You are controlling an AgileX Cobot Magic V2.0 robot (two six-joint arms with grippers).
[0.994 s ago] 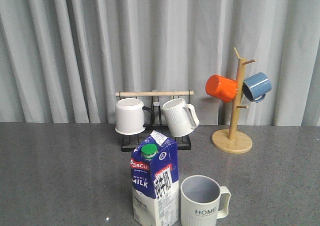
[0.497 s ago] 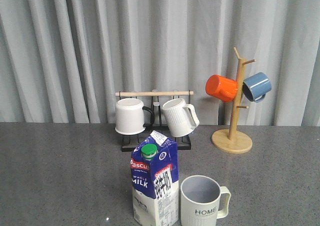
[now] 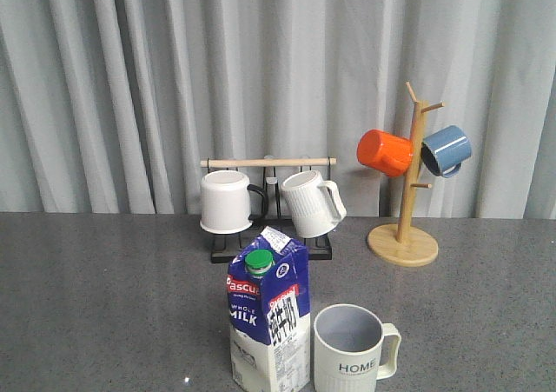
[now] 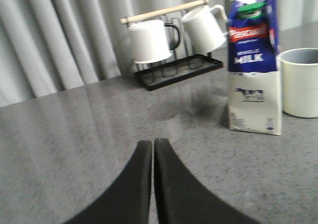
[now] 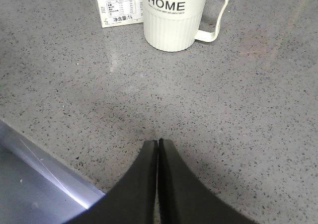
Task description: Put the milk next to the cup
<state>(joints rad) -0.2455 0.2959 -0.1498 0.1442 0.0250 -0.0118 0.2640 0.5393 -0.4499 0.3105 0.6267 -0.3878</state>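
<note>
The milk (image 3: 268,318), a blue and white carton with a green cap, stands upright on the grey table just left of the cup (image 3: 352,350), a cream mug lettered "HOME". Both also show in the left wrist view, milk (image 4: 254,67) and cup (image 4: 300,81) side by side. The right wrist view shows the cup (image 5: 174,15) and the carton's base (image 5: 118,5). My left gripper (image 4: 153,143) is shut and empty, well short of the carton. My right gripper (image 5: 158,143) is shut and empty, in front of the cup. Neither arm shows in the front view.
A black rack (image 3: 269,208) with two white mugs stands behind the milk. A wooden mug tree (image 3: 408,192) with an orange and a blue mug stands at the back right. The table's front edge (image 5: 44,169) lies close to my right gripper. Grey curtains hang behind.
</note>
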